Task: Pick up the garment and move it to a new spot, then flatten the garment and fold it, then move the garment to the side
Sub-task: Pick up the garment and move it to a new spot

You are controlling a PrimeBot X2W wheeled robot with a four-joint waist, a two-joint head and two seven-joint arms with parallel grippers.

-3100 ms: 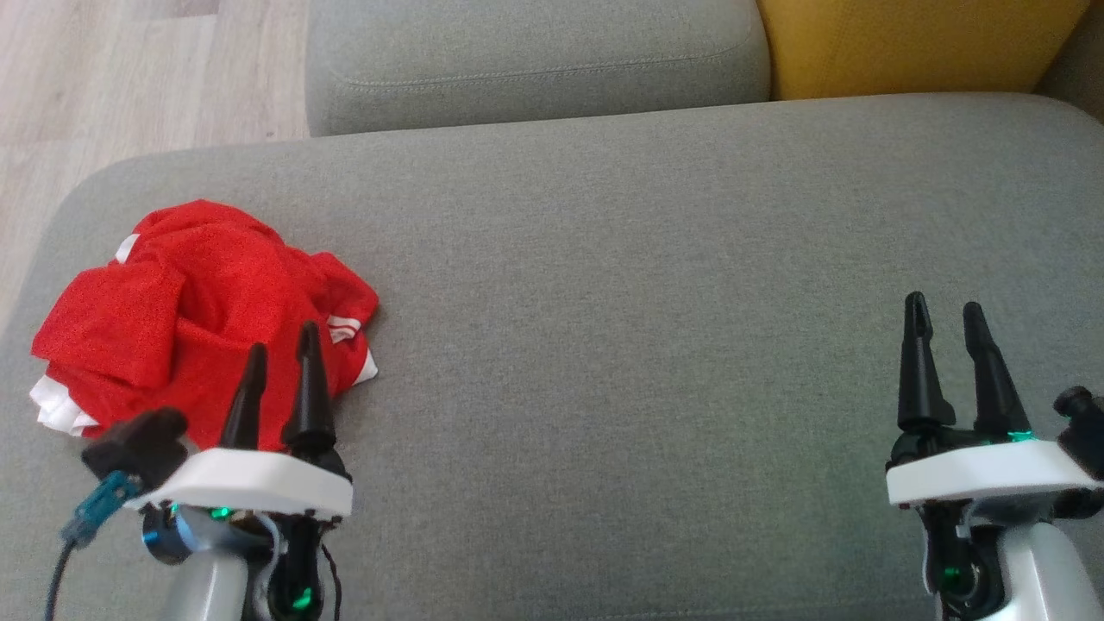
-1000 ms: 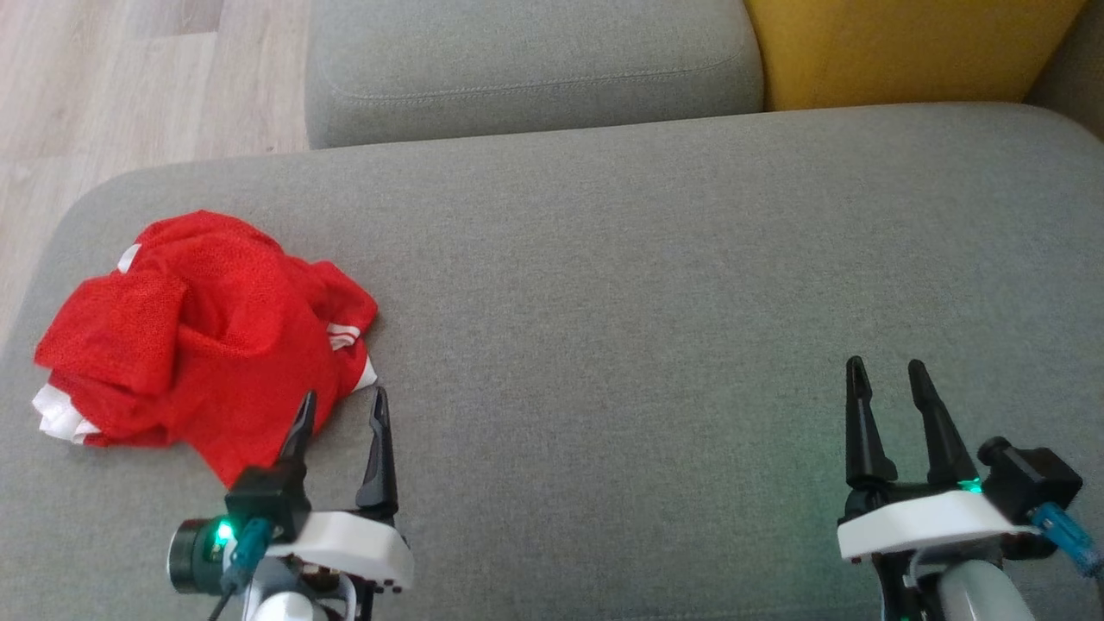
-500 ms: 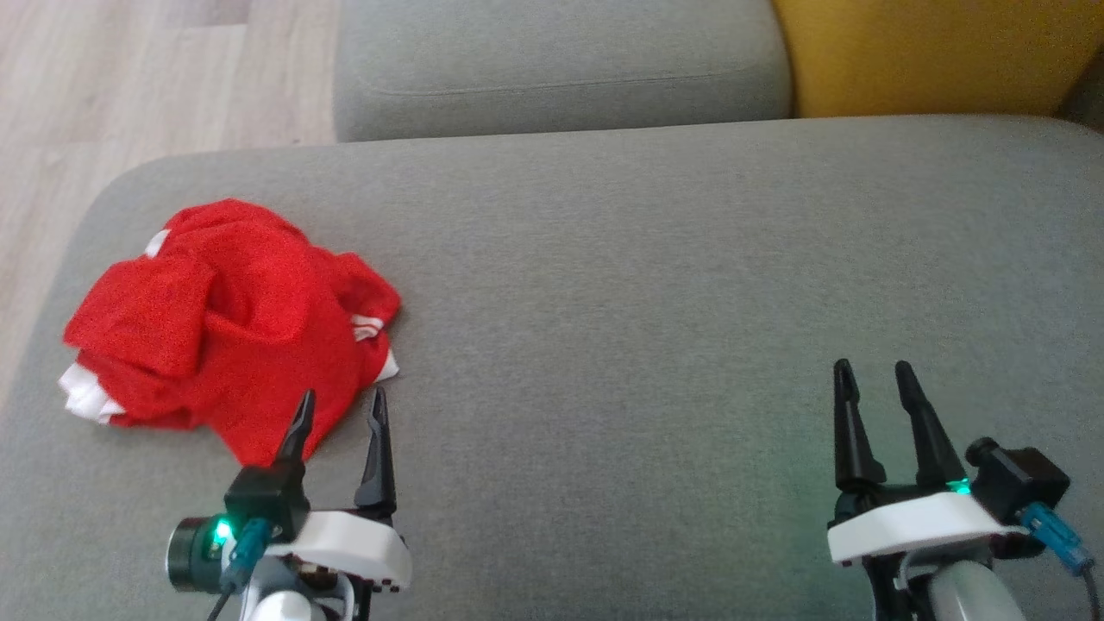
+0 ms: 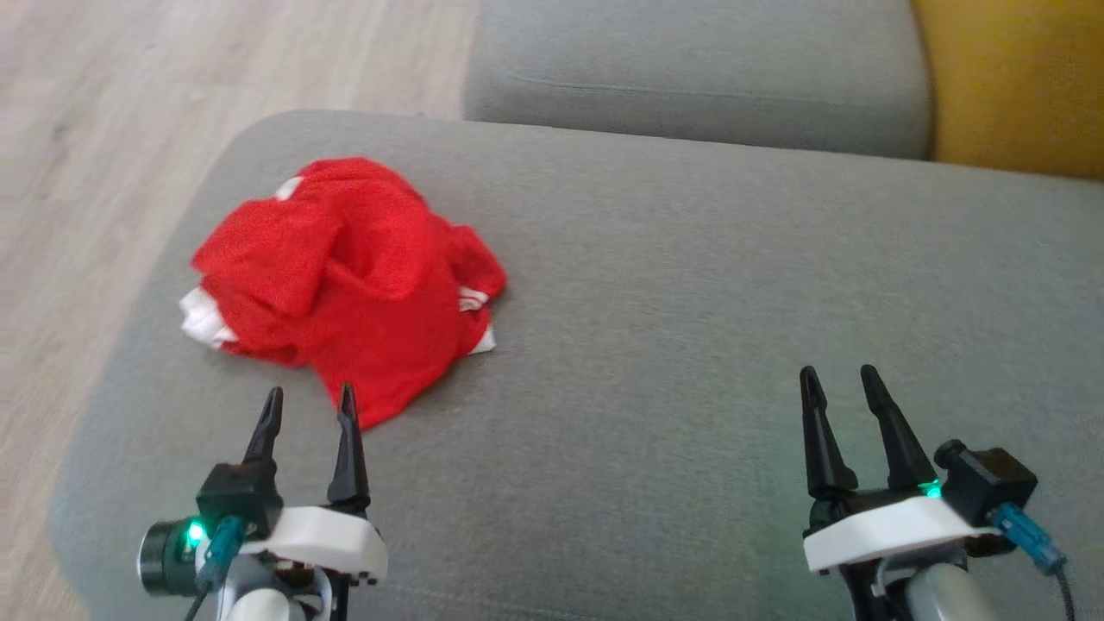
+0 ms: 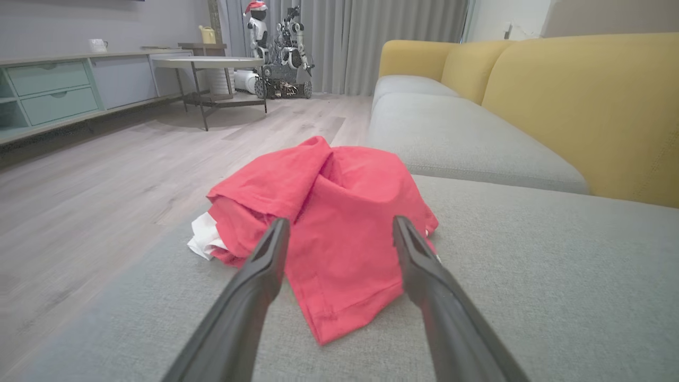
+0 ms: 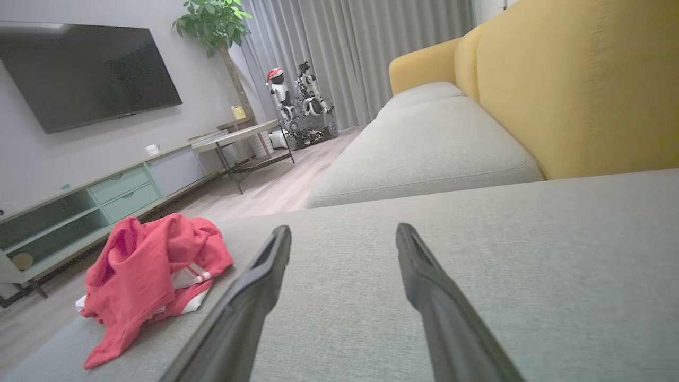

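Red garment (image 4: 345,276) lies crumpled near the sofa seat's (image 4: 690,302) left edge. The left hand (image 4: 310,392) gapes wide just short of it; the right hand (image 4: 837,373), also wide, is well away. A shallow pinch could drag it off the edge.

The garment (image 4: 345,276) is recorded as matt cloth with a fine, grainy knit. The seat cushion (image 4: 690,345) under the garment is noted as coarse woven fabric, also matt. The floor (image 4: 103,172) beside the garment is seen as smooth wood-grain planks, faintly sheened.
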